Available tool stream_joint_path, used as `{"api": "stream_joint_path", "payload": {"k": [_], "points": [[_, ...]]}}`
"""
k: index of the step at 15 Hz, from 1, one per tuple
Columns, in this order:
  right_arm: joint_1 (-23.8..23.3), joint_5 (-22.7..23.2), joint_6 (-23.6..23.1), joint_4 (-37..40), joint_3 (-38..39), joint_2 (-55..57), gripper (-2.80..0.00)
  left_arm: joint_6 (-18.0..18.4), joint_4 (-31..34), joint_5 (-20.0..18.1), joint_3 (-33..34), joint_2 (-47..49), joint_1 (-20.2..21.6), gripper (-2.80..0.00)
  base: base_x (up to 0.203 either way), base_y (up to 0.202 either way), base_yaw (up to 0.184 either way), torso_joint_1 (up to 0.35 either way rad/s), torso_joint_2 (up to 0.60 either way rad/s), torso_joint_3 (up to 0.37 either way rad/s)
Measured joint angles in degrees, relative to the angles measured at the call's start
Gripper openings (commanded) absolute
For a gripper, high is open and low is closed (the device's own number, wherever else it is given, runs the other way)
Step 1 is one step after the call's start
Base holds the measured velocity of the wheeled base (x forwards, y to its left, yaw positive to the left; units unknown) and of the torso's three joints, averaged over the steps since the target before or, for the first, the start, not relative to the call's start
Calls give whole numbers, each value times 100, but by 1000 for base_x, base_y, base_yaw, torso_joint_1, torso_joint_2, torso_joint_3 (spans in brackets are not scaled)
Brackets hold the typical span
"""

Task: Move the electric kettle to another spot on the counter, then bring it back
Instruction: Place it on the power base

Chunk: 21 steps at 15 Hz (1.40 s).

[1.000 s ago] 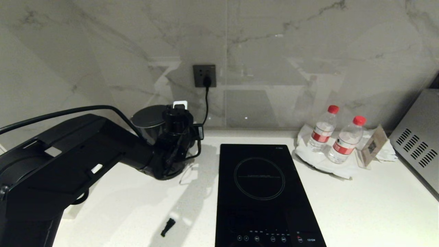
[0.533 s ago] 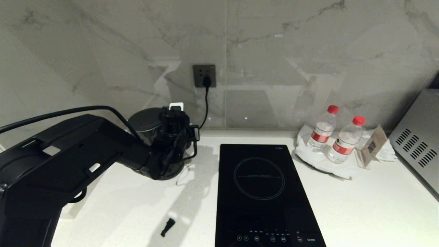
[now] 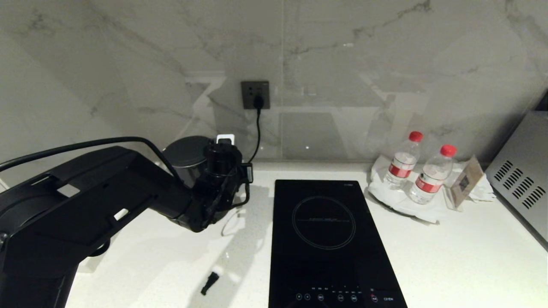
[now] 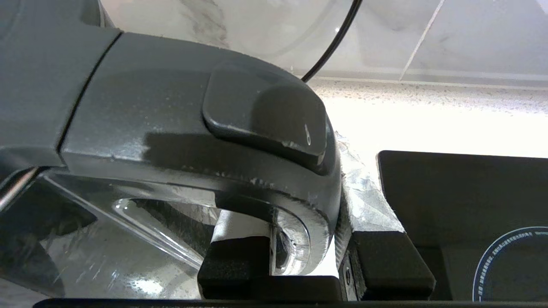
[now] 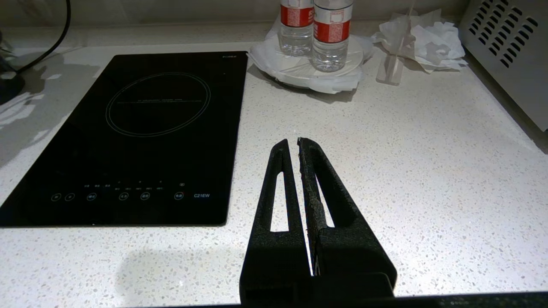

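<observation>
The electric kettle, black with a flat lid, stands at the back left of the white counter, half hidden behind my left arm. My left gripper is at its right side. Seen close in the left wrist view, the left gripper is shut on the kettle's glossy loop handle, with one taped finger pressed against the handle's outer curve. My right gripper is shut and empty, low over the bare counter to the right of the hob; it does not show in the head view.
A black induction hob lies in the middle. Two water bottles on white paper, a card stand and a metal appliance fill the right. A cord hangs from the wall socket. A small black piece lies in front.
The left arm with the kettle swayed slightly left, then back right, and the lid now sits a little lower in the head view. The grip on the handle is unchanged.
</observation>
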Motion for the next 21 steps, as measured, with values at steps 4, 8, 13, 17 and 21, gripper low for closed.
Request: {"api": "stream_joint_path", "payload": {"k": [4,8,13,17,21], "points": [[0,1,0,0,0,0,-280,0,16,38,-23,4,-76,0,0,0,0,0,0,0],[0,-2,3,2,0,0,-280,32,20,138,6,-40,-149,0,0,0,0,0,0,0],[0,-2,3,2,0,0,-280,35,28,131,171,-153,-216,0,0,0,0,0,0,0],[0,-1,0,0,0,0,-280,35,10,132,400,-194,-253,0,0,0,0,0,0,0],[0,-2,2,2,0,0,-280,16,2,116,668,-340,-260,0,0,0,0,0,0,0]]}}
